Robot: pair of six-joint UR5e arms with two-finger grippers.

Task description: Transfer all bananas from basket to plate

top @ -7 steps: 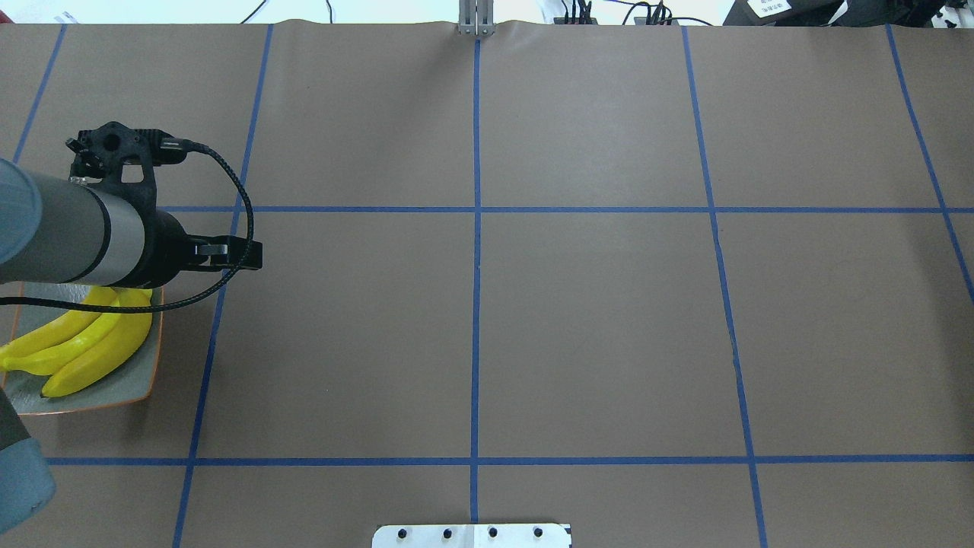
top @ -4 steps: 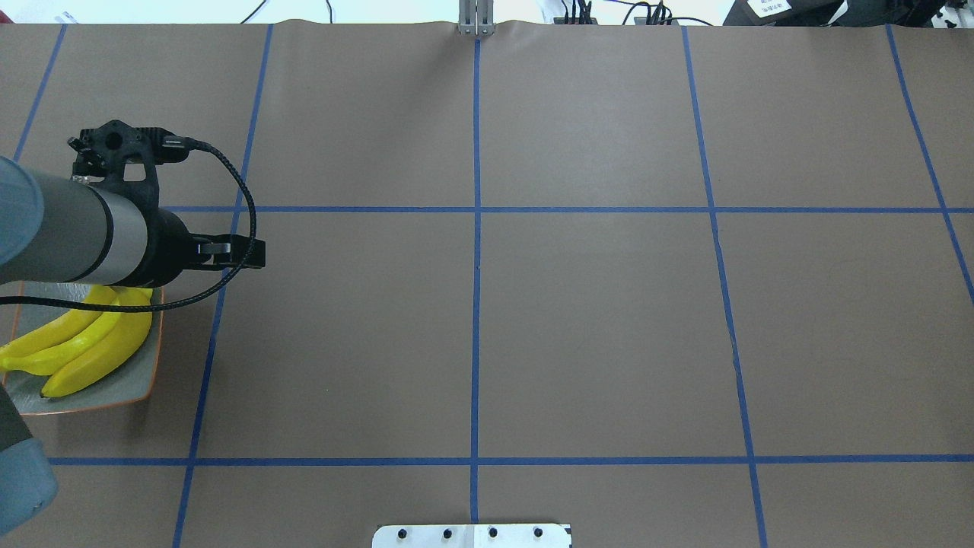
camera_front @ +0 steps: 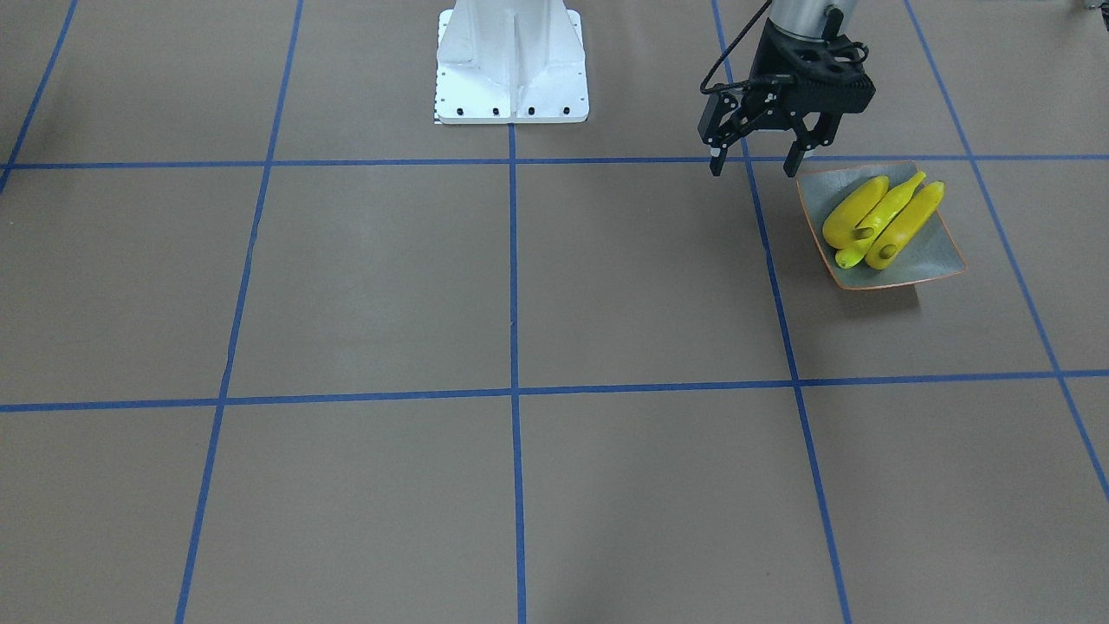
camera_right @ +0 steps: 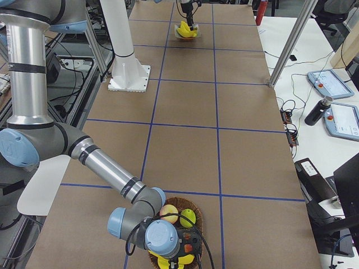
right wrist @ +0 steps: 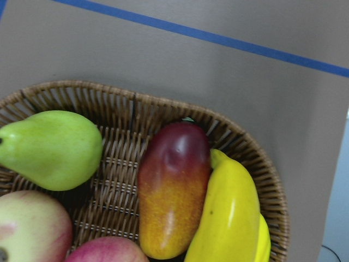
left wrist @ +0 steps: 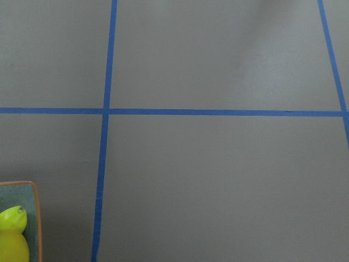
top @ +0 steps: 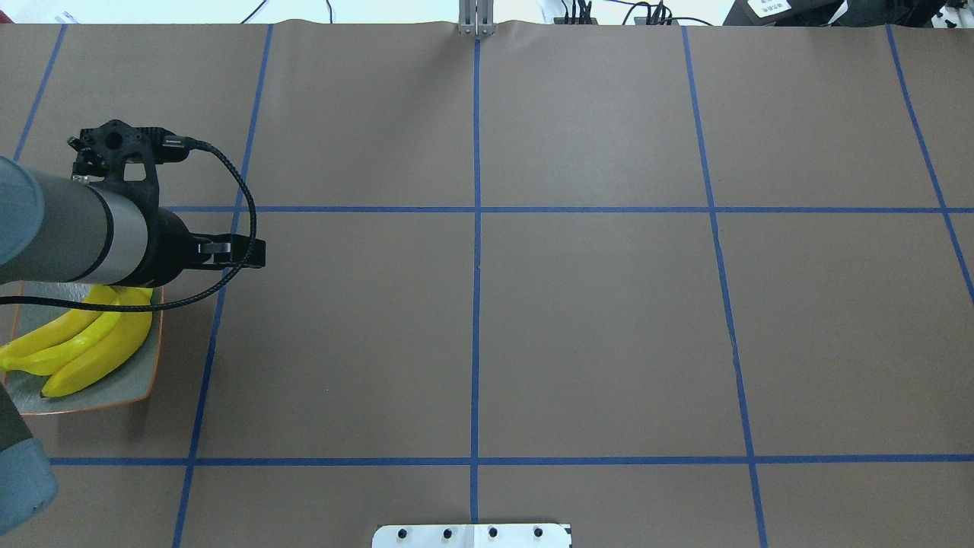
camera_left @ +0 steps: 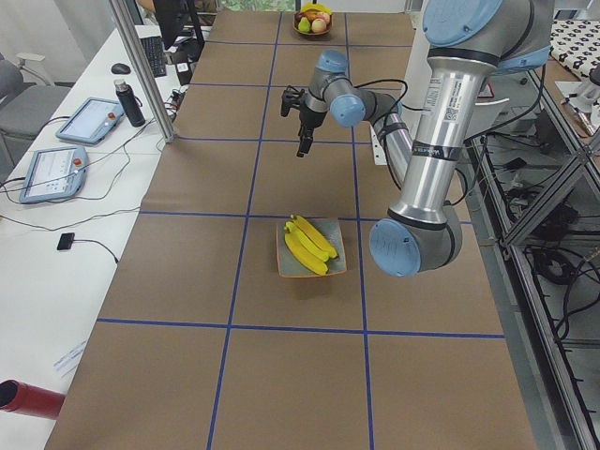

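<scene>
Yellow plastic bananas (camera_front: 879,224), three, lie on the glossy grey-green plate (camera_front: 934,260), left gripper (camera_front: 754,169) spread clear beside. Right gripper (camera_right: 176,256), state untellable, hovers over the wicker basket (right wrist: 136,99), likely for the fourth.

The brown paper-covered surface (top: 593,327), gridded with blue tape lines (top: 475,304), carries the plate (camera_front: 940,258) toward its left end, a wicker basket (right wrist: 163,112) at its right end, and a white mounting base (camera_front: 511,69).
</scene>
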